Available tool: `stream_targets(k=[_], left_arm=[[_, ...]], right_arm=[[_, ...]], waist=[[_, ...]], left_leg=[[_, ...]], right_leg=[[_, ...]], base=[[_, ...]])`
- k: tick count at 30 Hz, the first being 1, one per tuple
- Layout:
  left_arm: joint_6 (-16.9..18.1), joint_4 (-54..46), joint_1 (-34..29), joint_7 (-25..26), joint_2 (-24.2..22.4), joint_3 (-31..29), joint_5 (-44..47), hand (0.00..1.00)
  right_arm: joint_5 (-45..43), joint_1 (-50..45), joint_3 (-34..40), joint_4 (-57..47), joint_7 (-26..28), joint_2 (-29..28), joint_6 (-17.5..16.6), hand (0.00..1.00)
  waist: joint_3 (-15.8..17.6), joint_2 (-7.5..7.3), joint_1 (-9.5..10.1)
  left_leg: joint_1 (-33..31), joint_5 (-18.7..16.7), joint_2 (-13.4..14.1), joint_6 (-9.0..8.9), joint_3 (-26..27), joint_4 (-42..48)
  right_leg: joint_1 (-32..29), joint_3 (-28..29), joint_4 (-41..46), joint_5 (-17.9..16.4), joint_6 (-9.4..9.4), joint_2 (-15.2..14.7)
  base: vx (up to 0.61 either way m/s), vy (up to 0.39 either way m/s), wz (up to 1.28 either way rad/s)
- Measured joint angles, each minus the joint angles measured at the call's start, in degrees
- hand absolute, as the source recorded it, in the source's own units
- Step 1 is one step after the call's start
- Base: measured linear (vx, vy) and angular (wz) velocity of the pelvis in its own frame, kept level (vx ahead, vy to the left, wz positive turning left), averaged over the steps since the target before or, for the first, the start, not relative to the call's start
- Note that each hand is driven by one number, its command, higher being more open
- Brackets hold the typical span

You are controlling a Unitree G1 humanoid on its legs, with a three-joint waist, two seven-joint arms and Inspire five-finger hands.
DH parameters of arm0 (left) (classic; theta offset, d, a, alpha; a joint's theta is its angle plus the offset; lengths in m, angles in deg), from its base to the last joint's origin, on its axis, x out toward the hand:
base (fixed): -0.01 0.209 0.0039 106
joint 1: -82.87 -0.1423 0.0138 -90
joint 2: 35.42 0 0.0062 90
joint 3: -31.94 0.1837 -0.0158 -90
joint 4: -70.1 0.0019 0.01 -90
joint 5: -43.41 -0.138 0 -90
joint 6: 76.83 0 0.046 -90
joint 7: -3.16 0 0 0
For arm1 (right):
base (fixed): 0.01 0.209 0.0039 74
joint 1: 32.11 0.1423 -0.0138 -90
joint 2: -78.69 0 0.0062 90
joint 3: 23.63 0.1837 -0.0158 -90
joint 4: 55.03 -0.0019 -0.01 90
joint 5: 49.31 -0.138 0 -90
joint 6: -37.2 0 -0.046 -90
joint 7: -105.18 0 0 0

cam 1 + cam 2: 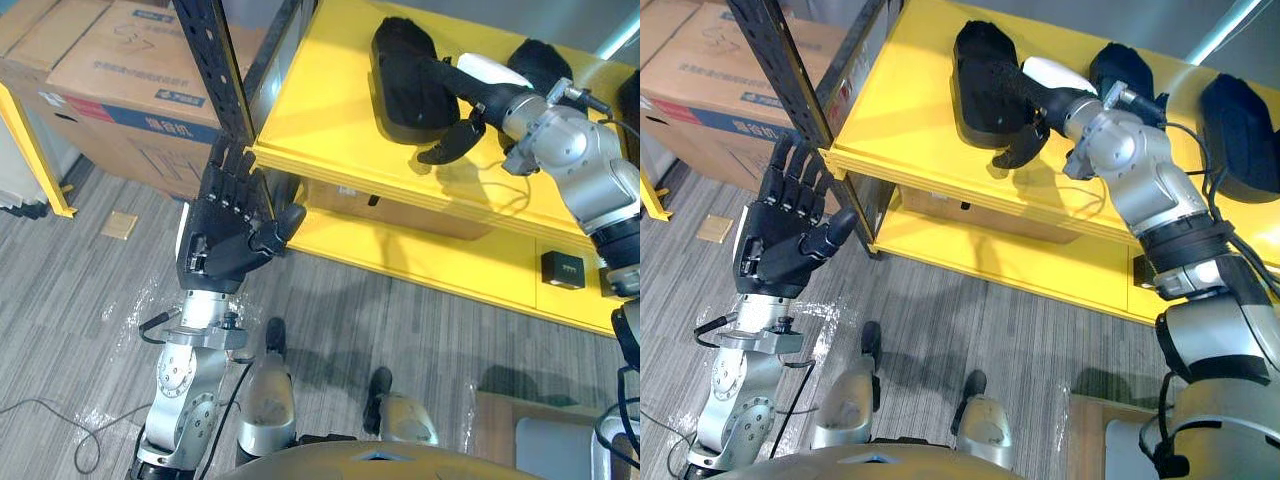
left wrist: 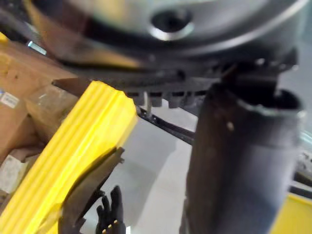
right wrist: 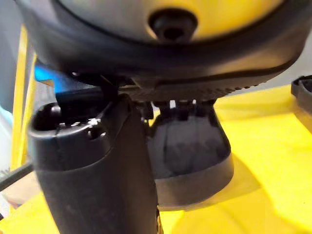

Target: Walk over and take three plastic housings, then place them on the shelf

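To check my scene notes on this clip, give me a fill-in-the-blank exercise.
The shelf is painted ___. The raised left hand holds ___. The right hand is at a black housing on the shelf's ___ board.
Missing words: yellow; nothing; top.

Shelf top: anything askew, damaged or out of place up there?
Nothing stands out. Three black housings lie flat and apart on the yellow shelf; the right hand rests on the leftmost one.
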Motion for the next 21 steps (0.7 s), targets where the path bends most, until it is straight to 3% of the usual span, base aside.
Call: stream_targets(k=[5, 9, 12, 21], left_arm=[[0.0, 0.0, 0.7, 0.0, -0.1, 0.1, 0.0, 1.00], [0.0, 0.0, 1.2, 0.1, -0.3, 0.5, 0.0, 1.00], [0.0, 0.0, 2.0, 0.1, -0.8, 0.5, 0.2, 1.00], [0.0, 0.0, 2.6, 0.3, -0.8, 0.5, 0.7, 1.00]], right_arm=[[-0.1, 1.6, -1.5, 2.2, 0.6, 0.0, 0.1, 0.00], [-0.1, 6.0, -3.3, 4.2, 0.7, -0.1, -0.1, 0.00], [0.0, 7.7, -3.5, 4.4, -0.2, -0.1, -2.6, 0.00], [2.1, 9.8, -6.4, 6.4, -0.3, -0.2, -3.7, 0.00]], waist=[[0.9, 0.25, 0.06], [2.6, 1.48, -0.19], [3.2, 2.12, -0.09], [3.8, 2.15, 0.04]], left_leg=[[-1.0, 0.3, 0.0, 0.39, -0.3, 0.3], [-1.3, 0.3, 0.1, 0.35, -0.4, 1.0], [-1.7, 0.3, 0.1, 0.33, -0.5, 1.0], [-1.9, 0.3, 0.2, 0.34, -0.5, 1.0]], right_leg=[[-1.1, -0.2, 0.7, 0.0, 0.00, -0.1], [-1.1, -0.4, 0.9, 0.0, -0.03, -0.1], [-1.4, -0.6, 1.0, -0.2, -0.28, -0.1], [-2.0, -0.7, 1.6, -0.4, -0.50, -0.1]], base=[[0.00, -0.005, 0.02], [0.00, 0.000, 0.00], [0.00, 0.000, 0.00], [0.00, 0.000, 0.00]])
